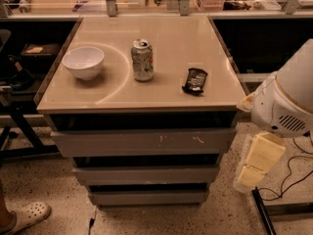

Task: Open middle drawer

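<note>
Cream-coloured plastic, the end effector [258, 161] hangs below the white arm housing [288, 106], just off the desk's [171, 94] right-hand front corner as the camera sees it; whether it is wide or narrow I cannot tell. The middle drawer [146, 174], shut, lies to its left at about the same height, second of three grey fronts, its long axis running across the view. The coming reach looks sideways inward, then a pull toward the camera.
</note>
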Available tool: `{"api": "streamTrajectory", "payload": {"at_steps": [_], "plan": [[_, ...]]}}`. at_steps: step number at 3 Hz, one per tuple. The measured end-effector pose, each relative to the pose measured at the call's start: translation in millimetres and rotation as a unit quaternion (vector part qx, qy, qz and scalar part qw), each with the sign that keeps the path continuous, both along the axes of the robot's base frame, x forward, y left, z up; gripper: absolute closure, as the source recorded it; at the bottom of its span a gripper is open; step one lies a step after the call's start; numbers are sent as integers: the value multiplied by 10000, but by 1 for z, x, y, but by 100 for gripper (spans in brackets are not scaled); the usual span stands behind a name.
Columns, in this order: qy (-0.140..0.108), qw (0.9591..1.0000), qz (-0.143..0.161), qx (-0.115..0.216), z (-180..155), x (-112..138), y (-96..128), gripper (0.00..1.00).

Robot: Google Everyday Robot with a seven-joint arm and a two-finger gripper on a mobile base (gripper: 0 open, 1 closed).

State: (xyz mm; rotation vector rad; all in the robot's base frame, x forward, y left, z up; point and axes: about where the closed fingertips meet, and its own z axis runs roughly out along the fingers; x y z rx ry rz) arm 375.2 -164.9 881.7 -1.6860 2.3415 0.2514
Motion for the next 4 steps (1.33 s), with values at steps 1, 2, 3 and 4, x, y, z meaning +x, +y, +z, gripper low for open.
{"api": "streamTrajectory", "payload": {"at_steps": [1, 2, 3, 4], "plan": [[0, 10000, 0, 0, 0, 0, 0, 0], [127, 9998, -43, 143, -16, -8, 6, 0], [478, 9970, -252, 563, -79, -26, 28, 0], [647, 9934, -387, 859, -134, -30, 43, 0]]}}
